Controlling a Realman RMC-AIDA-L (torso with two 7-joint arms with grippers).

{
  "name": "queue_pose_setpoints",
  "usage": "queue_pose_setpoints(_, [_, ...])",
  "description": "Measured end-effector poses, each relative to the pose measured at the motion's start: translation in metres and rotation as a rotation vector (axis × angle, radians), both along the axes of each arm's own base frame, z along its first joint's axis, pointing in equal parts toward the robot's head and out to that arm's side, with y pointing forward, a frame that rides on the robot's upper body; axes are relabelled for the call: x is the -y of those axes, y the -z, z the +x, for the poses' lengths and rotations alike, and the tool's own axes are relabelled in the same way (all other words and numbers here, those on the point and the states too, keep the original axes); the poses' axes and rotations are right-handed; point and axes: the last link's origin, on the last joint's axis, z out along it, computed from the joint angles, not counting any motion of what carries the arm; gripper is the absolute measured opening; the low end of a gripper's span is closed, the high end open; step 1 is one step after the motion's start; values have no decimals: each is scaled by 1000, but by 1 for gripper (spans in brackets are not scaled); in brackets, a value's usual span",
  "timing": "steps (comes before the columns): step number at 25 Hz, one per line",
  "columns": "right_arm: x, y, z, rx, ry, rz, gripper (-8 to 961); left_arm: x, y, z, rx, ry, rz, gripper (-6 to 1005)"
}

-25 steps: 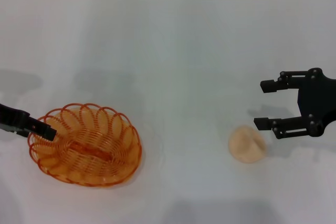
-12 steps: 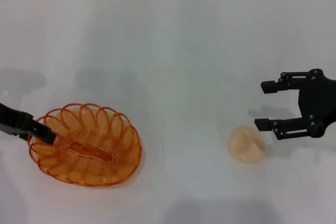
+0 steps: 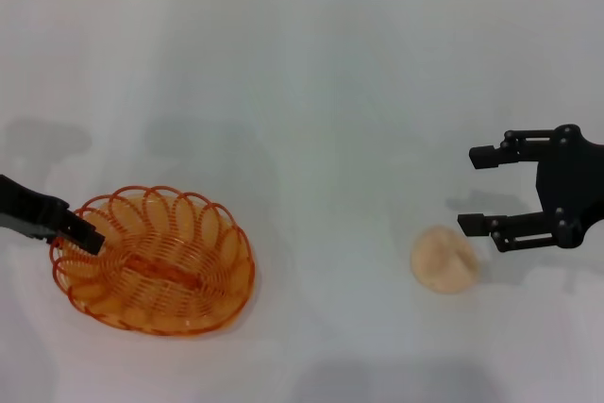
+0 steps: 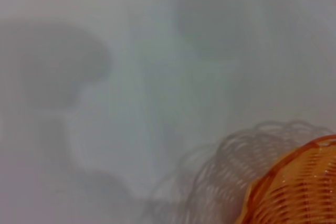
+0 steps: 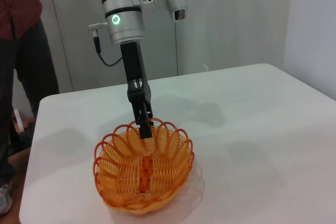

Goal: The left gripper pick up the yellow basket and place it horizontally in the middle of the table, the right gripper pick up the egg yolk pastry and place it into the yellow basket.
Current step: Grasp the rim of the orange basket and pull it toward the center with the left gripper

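orange-yellow wire, looped into petals round the rim, makes up the yellow basket (image 3: 154, 262), which sits on the white table (image 3: 311, 92) at the robot's near left. in the right wrist view it stands upright on its flat woven bottom, and the left wrist view catches only a corner of its weave (image 4: 294, 187) with a pale shadow on the tabletop beside it. the left gripper (image 3: 83, 237) reaches in from the left edge and its tip meets the basket's left rim; in the right wrist view the same claw (image 5: 144, 127) comes down from a silver-grey arm segment onto the far rim loops, the fingers looking pinched together on the wire. well apart to the right lies the egg yolk pastry (image 3: 444, 259), a small peach-cream dome resting on the table. the right gripper (image 3: 478, 189) hangs just beyond and to the right of it, fingers spread wide apart, the nearer finger just beside the pastry's upper edge and holding nothing. a person in a dark red shirt (image 5: 18, 51) stands behind the table at the picture's edge in the right wrist view.
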Motion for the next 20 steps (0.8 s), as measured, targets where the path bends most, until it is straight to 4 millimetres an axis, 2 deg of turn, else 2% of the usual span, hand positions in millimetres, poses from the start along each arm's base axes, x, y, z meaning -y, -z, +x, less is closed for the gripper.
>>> queue_pose_setpoints(13, [1, 0, 2, 0, 5, -1, 763, -1, 4, 0, -35, -1, -16, 469])
queue_pose_setpoints(20, [1, 0, 2, -1, 6, -1, 763, -2, 4, -1, -40, 1, -12, 348])
